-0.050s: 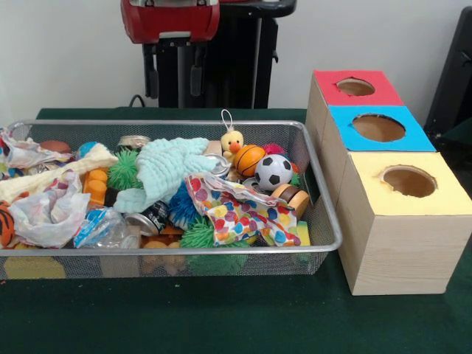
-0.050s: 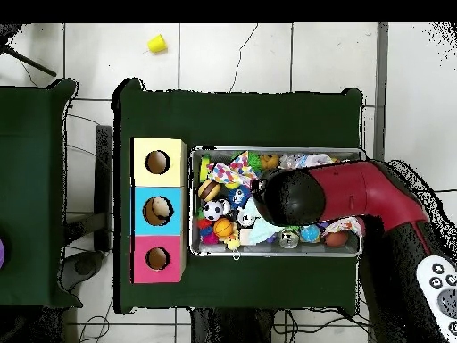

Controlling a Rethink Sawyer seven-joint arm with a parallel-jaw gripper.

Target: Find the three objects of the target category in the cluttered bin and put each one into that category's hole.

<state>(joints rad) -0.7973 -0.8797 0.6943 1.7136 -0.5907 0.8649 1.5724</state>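
A wire mesh bin (image 1: 169, 251) is heaped with toys, cans and bags. Near its right end lie a soccer ball (image 1: 273, 170), a small basketball (image 1: 249, 159) and a yellow duck (image 1: 233, 141). Right of the bin stands a wooden box (image 1: 398, 243) with a red hole (image 1: 355, 87), a blue hole (image 1: 378, 127) and a yellow hole (image 1: 408, 181). My gripper (image 1: 175, 82) hangs open above the bin's middle, holding nothing. In the overhead view the arm (image 2: 299, 196) covers the bin's middle and hides the gripper. Something pale shows inside the blue hole (image 2: 158, 211).
The bin also holds a pale green cloth (image 1: 166, 168), a dotted bag (image 1: 236, 210), green spiky balls (image 1: 124, 169), a cloth bone (image 1: 51, 175), crumpled plastic bags (image 1: 48, 214) and cans (image 1: 151, 217). A yellow cup (image 2: 157, 43) lies on the floor beyond the table.
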